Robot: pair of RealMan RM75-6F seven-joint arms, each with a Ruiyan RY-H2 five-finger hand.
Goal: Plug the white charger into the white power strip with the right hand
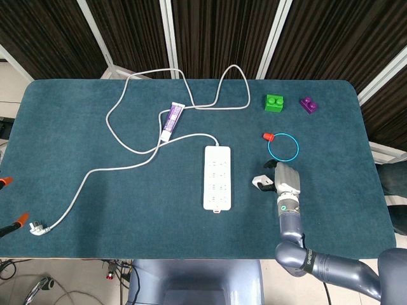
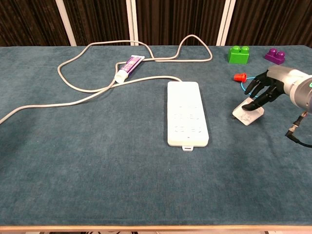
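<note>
Charger: white, on the cloth right of the power strip, well apart from it; tilted, facing unclear.
Right hand: over the charger, dark fingers spread and draped on its top; whether they grip it, I cannot tell.
Around: blue ring with red cap just behind; green block, purple block further back.
Strip: long axis runs near-to-far; cable trails left past a tube.
</note>
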